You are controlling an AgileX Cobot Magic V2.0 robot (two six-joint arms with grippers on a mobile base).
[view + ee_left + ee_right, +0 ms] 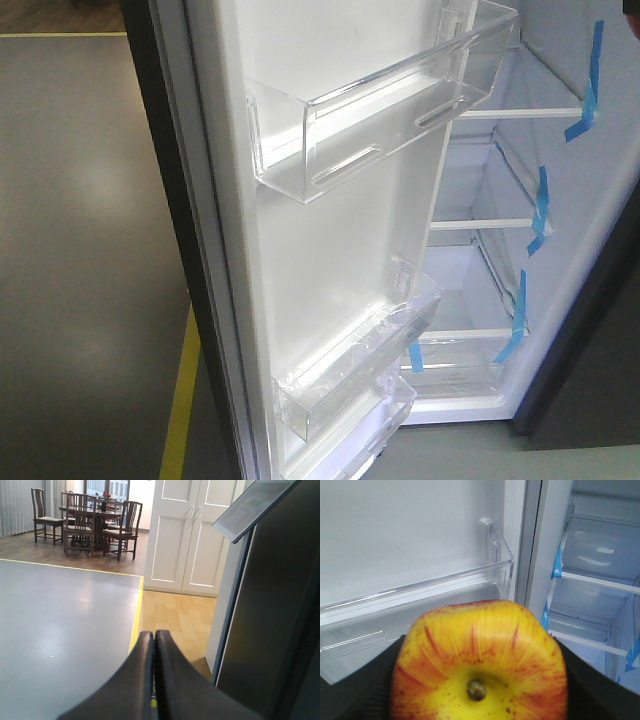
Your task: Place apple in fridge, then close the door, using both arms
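The right gripper [482, 692] clamps the apple [479, 662], stem toward the camera, facing the clear bin [420, 597] on the door [330, 250] – the shelves [600, 580] of the fridge [590, 210] lie to the right. Best swing right past the door's edge, then release only over a shelf. Only the left wrist view shows the left gripper [154, 645], fingers pressed together and empty; the front view shows just a sliver of the right gripper and apple, at the top right edge.

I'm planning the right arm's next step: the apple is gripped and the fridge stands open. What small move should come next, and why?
Probably swing the right gripper rightward, toward the fridge. It holds the apple, but the wrist view faces the door and its clear bin; the white shelves sit open to the right.
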